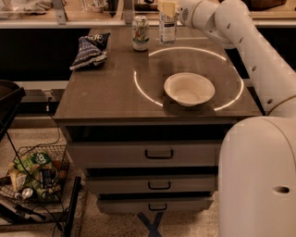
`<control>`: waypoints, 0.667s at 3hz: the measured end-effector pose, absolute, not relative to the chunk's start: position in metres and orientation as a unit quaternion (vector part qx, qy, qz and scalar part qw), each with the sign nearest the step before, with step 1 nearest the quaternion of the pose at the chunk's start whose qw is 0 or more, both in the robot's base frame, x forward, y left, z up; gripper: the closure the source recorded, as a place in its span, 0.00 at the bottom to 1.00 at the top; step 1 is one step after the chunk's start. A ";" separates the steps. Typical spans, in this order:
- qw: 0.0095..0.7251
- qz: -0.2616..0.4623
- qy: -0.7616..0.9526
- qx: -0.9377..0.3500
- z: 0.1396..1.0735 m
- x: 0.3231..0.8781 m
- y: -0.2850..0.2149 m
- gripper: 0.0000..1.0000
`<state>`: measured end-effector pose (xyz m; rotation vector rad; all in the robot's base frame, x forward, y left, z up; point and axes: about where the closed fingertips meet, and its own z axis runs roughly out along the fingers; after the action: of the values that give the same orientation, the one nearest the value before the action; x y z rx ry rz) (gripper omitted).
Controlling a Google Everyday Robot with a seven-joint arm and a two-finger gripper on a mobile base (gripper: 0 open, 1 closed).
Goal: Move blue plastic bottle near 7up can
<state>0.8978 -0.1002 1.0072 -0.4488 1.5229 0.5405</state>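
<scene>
Far edge of the counter (106, 97), camera view: the blue plastic bottle (167, 28) is upright above the wood, just right of the 7up can (140, 33). A thin strip of bare wood lies between them and they are not touching.
Claw (169, 7): right at the top of the bottle, covering its cap. Whether it is spread or pinching, I cannot tell.
Arm (249, 46): white, reaching in from the right over the counter's rear right corner.
Bottle contents: a clear body behind a pale label; the fill level is not readable.
Can: upright, silver top showing, close to the back edge.
Bowl (189, 89): white, sitting right way up toward the front right, showing only its bare inside. It lies within the glowing ring (138, 88) on the wood.
Snack bag (90, 50): dark blue, crumpled, lying by the far left edge, well apart from the can.
Open room: a broad stretch of bare wood runs along the left and front, between bag and bowl.
Front edge: the bowl's rim comes near it.
Drawers (159, 154): three below the top, all pushed in.
Wire basket (34, 178): on the floor at the left, holding a green packet, wrappers and what looks like a can.
Robot body (259, 180): big and white, filling the lower right.
</scene>
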 end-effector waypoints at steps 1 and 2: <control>0.661 0.238 0.684 -0.196 0.972 0.901 -0.089 1.00; 0.658 0.242 0.686 -0.194 0.963 0.900 -0.084 1.00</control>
<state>0.9004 -0.0842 0.9630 -0.4396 1.5549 0.5485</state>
